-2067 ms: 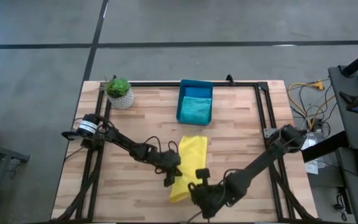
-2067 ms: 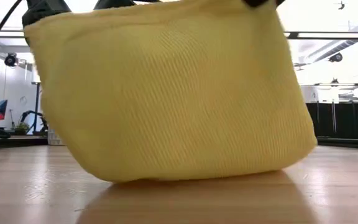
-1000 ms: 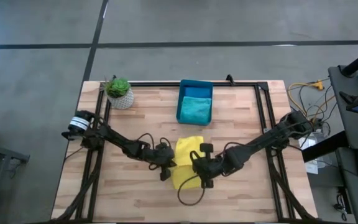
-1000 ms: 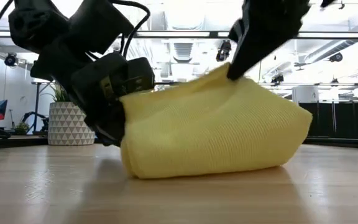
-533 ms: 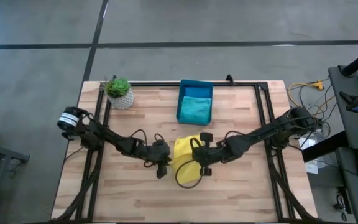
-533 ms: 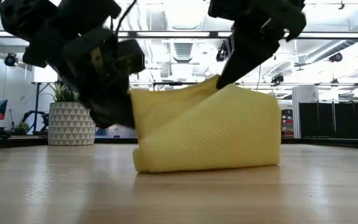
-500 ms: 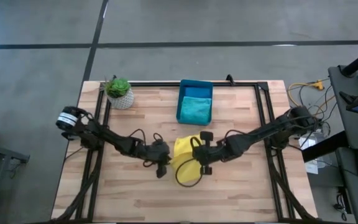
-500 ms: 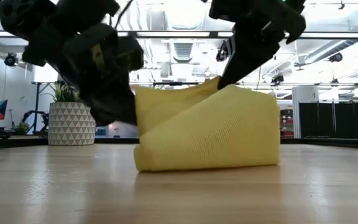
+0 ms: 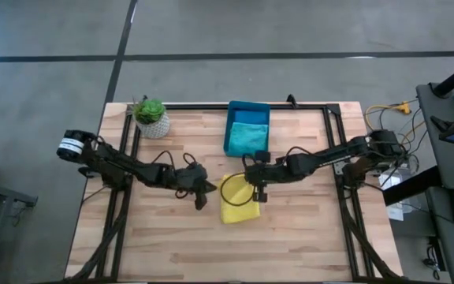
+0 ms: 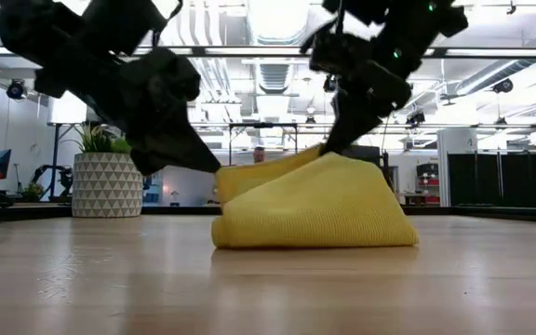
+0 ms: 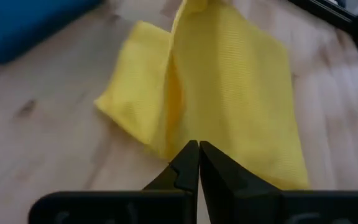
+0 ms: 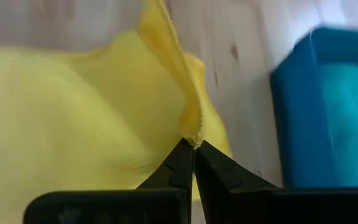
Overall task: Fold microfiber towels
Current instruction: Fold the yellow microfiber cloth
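A: Item, yellow towel [image 9: 237,202]: frame centre on the tabletop [image 9: 306,237], folded, long axis toward the bin [image 9: 247,126] above.

B: Left end effector [image 9: 206,192]: closed, empty, at its left edge. Right end effector [image 9: 256,192]: closed, pinching its upper-right corner, nearer.

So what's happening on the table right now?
Both arms are folding the yellow towel at mid-table. The right gripper is shut on the towel's edge, holding it up over the folded part. The left gripper is shut at the towel's left edge. A teal towel lies in the blue bin.
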`<control>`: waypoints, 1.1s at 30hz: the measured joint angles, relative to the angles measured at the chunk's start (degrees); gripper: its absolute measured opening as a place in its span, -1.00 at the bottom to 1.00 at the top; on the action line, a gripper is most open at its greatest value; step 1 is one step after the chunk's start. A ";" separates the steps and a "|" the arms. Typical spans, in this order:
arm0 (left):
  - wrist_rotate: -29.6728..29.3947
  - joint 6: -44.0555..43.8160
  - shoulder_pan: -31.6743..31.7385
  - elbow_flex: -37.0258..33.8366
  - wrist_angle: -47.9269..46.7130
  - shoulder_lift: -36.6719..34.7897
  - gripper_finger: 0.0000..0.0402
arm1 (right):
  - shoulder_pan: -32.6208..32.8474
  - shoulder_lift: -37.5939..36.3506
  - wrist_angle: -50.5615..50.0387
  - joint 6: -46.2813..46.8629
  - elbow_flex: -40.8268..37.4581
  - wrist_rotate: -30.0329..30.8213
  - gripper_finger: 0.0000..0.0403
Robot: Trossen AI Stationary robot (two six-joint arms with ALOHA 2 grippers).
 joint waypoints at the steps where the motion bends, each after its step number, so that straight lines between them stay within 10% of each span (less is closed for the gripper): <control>1: 0.15 0.04 0.59 0.01 0.03 0.01 -1.00 | -0.55 -0.06 -0.52 -0.10 -0.41 -0.77 -0.96; 15: 5.34 1.49 4.86 0.26 0.32 -0.15 -1.00 | -6.27 0.27 -1.65 6.09 -4.57 -2.42 -0.94; 33: 15.05 4.62 8.04 5.17 5.28 6.71 -1.00 | 1.76 -8.42 4.15 23.37 -6.65 -2.15 -0.29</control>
